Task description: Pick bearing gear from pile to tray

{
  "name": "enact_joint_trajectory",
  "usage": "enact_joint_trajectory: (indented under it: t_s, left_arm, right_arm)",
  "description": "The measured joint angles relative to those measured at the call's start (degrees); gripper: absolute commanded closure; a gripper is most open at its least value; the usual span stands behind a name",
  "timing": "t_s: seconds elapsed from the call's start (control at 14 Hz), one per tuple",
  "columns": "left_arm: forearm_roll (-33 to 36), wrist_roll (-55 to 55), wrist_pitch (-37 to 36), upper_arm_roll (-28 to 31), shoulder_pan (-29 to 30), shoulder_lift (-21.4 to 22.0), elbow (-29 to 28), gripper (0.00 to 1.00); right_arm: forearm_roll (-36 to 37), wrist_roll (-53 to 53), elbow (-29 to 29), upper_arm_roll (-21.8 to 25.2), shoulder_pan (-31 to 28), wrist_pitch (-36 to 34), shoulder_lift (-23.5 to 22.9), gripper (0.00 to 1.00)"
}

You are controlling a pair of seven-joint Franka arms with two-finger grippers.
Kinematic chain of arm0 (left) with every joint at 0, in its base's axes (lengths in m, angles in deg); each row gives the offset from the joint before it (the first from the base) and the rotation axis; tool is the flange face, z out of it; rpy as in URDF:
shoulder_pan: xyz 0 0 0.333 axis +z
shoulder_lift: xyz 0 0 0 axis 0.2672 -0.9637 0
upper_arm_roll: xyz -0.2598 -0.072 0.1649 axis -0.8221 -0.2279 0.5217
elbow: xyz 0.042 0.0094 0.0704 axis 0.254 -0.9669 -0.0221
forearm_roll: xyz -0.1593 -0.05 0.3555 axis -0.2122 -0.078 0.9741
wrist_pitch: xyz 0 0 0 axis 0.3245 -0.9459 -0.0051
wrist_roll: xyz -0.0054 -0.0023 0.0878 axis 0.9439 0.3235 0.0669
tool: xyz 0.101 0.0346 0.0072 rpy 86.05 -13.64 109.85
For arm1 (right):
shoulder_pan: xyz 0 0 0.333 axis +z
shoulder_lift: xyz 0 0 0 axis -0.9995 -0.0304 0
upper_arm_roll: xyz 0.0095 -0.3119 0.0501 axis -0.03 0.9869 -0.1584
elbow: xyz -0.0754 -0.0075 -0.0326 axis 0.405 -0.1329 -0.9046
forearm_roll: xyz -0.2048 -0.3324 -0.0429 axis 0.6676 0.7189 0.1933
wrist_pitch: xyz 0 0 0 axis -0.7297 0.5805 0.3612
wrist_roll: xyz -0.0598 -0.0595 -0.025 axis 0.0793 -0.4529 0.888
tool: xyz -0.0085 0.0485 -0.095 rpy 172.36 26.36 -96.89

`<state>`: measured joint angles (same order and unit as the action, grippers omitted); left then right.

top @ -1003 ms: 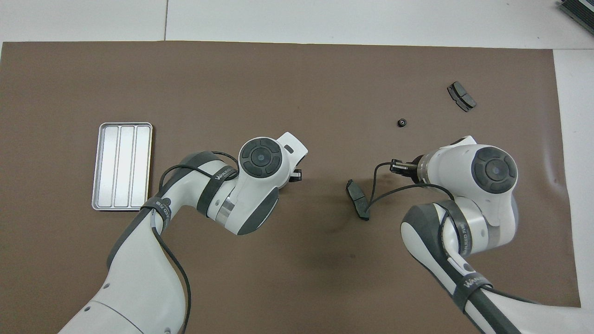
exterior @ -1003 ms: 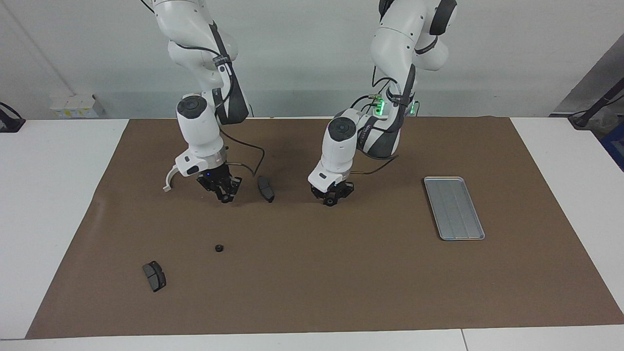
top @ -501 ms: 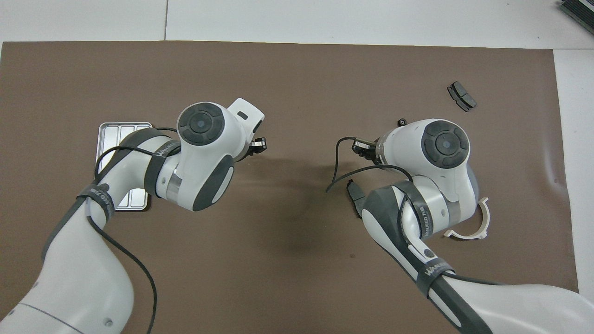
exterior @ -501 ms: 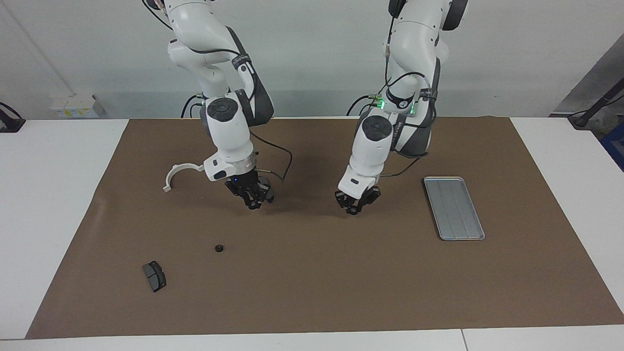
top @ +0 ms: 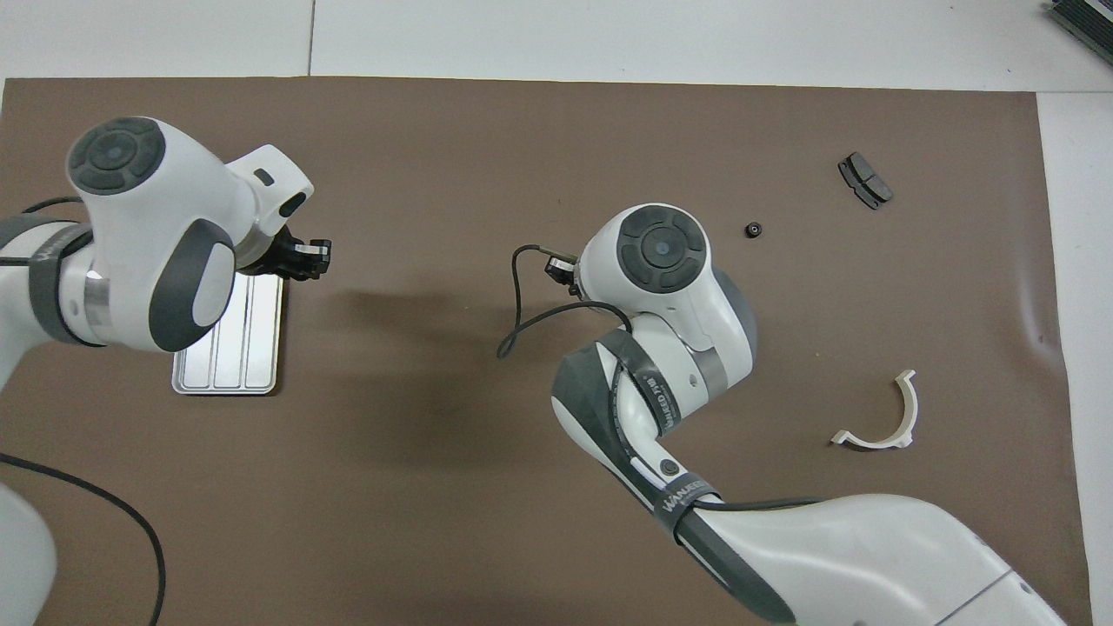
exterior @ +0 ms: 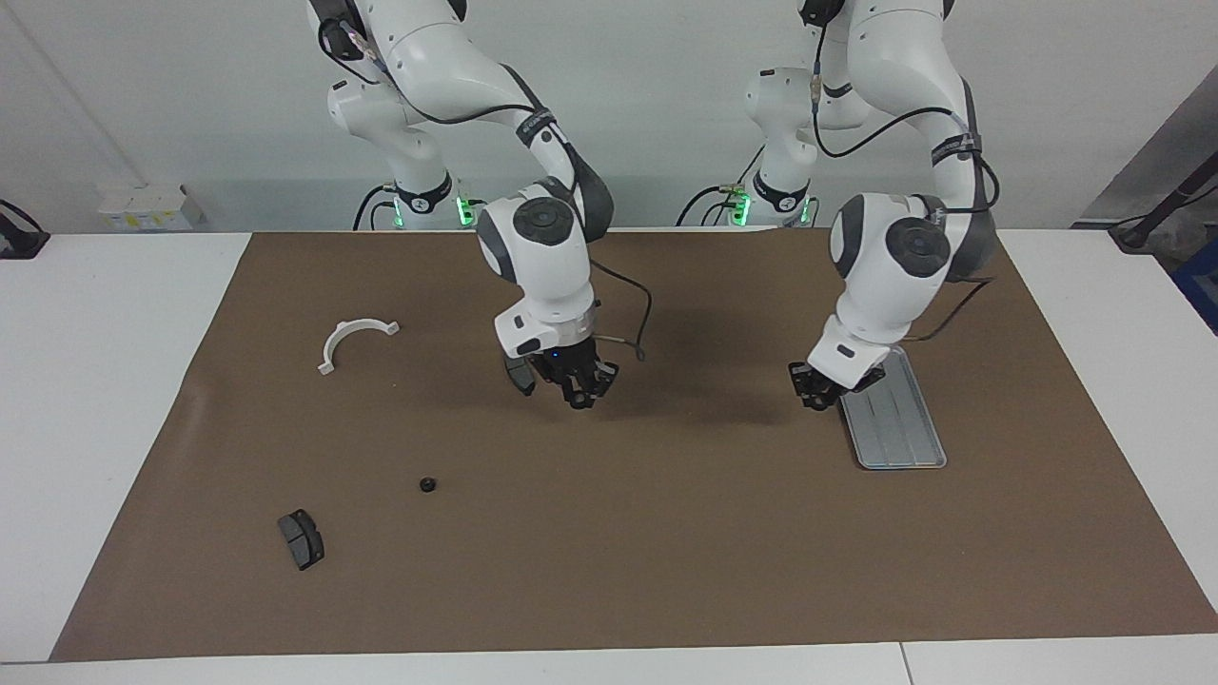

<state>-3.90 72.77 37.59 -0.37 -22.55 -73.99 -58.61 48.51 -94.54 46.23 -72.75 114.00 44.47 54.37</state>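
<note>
The left hand [exterior: 818, 390] hangs over the rim of the tray [exterior: 904, 428], at the tray's edge toward the right arm's end of the worktop [exterior: 95, 381]. That placing suggests a delivery, since the tray is where a gear should end up. This hand is partly closed and most likely carrying something, but what it is cannot be told from either view. The tray floor that shows is bare: thin silver-grey metal, shallow, with rounded corners and lengthwise ribs that would stop a small round part from rolling far.

The right hand [exterior: 579, 385] is poised low over the middle of the brown mat [exterior: 666, 533], and its state cannot be told. Just beside it, toward the right arm's end, lies a dark grey brake pad [exterior: 519, 374], a flat curved slab (not what the task wants).

The one gear [exterior: 427, 484] in plain sight is a tiny black round piece lying on the mat, well apart from both hands and closer to the right one. Its small, low shape probably calls for a narrow, careful pinch from straight above. A second brake pad [exterior: 301, 538] lies near it, and a white half-ring [exterior: 354, 339] of smooth plastic rests on its own, so the pile is a loose scatter rather than a heap.
</note>
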Motion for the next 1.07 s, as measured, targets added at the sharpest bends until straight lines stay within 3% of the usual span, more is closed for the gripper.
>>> enact_joint_trajectory:
  t_s: [0.29,0.36,0.43,0.57,0.64,0.79,1.07]
  left_arm:
    - [0.0,13.1,1.0,0.1,8.2,0.0,-2.5,0.82]
    - [0.0,14.5,3.0,0.1,9.1,0.0,-4.0,0.78]
    - [0.0,15.2,6.0,0.1,9.6,0.0,-6.2,0.71]
    - [0.0,15.3,10.7,0.1,9.8,0.0,-9.7,0.37]
    - [0.0,15.6,11.7,0.1,9.9,0.0,-10.4,0.22]
    - [0.0,16.3,12.2,0.1,10.3,0.0,-10.4,0.16]
    - [0.0,16.4,12.3,-0.2,10.4,0.7,-8.3,0.16]
  right_arm:
    - [1.2,-3.8,-4.3,0.0,3.6,0.2,-6.1,1.00]
    - [1.2,-4.0,-4.5,0.0,4.3,1.0,-6.9,0.99]
    - [1.2,-4.4,-4.7,0.0,5.0,2.0,-7.5,0.81]
    - [1.2,-4.7,-4.9,0.0,6.0,2.0,-7.7,0.21]
    - [1.2,-4.8,-4.9,0.0,6.5,2.0,-7.7,0.05]
    - [1.2,-4.9,-4.9,0.0,6.9,1.7,-7.7,0.00]
    - [1.5,-3.5,-5.6,0.8,4.3,1.5,-7.6,0.00]
